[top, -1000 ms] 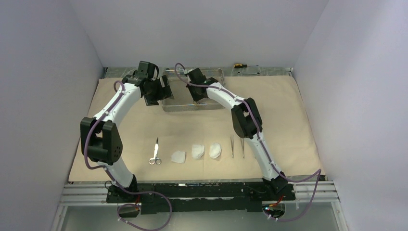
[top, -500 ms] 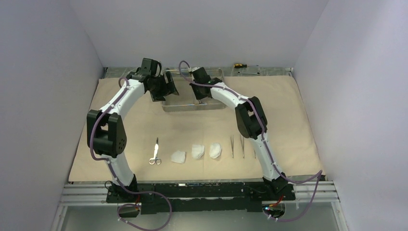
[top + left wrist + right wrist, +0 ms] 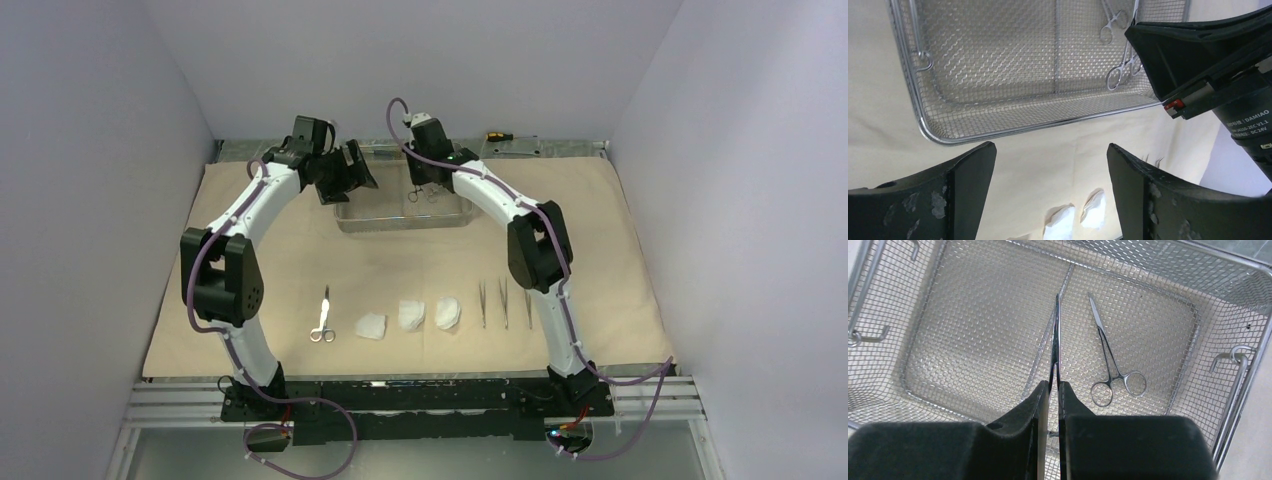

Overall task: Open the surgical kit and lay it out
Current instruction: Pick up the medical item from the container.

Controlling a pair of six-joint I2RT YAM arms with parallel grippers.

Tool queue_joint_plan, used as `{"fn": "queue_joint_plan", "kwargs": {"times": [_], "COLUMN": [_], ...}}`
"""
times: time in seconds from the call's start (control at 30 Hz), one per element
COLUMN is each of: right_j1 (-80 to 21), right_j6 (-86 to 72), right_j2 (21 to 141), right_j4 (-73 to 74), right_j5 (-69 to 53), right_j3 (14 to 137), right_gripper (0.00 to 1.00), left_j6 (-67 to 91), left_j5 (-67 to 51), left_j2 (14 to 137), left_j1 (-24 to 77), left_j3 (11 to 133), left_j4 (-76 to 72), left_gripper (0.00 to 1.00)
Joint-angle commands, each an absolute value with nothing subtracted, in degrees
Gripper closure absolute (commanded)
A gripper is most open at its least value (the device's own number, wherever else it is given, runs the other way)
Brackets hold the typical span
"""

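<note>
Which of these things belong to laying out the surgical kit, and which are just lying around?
Belongs to the job: wrap cloth, mesh tray, held clamp in the right gripper, tray clamp, laid-out clamp, gauze pads, tweezers.
Lying about: yellow-handled screwdriver.

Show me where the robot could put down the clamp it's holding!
The wide strip of cloth between the tray and the front row is bare. So is the cloth's right side, past the tweezers. The row itself is crowded: the laid-out clamp, gauze pads and tweezers sit close together.
</note>
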State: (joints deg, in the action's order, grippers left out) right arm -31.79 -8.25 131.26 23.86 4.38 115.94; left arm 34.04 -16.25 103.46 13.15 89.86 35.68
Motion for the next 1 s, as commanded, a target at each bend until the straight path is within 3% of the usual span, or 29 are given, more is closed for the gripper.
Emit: {"fn": "queue_joint_plan", "kwargs": {"times": [0.0, 0.27, 0.77, 0.97], "right_j1": [-31.12, -31.20, -33.11, -33.59], "right_j6": [-10.11, -14.96, -22.14, -22.07], "right_j2": [126.09, 118.38, 108.92, 110.19], "right_j4": [22.51, 22.56, 19.12, 20.07], "right_j5": [2.17, -5.32, -14.11, -14.53], "right_j3": [117.55, 111.85, 100.77, 102.40], "right_gripper": [0.89, 0.89, 0.89, 0.89], "left_j6": [35.55, 39.17, 46.50, 47.49], "left_j5": [-18.43, -22.15, -33.31, -32.79], "left_j2": [103.71, 105.43, 108.25, 106.20], "left_j1": [13.01, 13.01, 13.01, 13.01], "left_j3": [93.96, 96.35, 94.66, 91.00], "left_j4": [32.40, 27.89, 16.41, 15.04], "left_gripper": [0.11, 0.01, 0.00, 0.13]}}
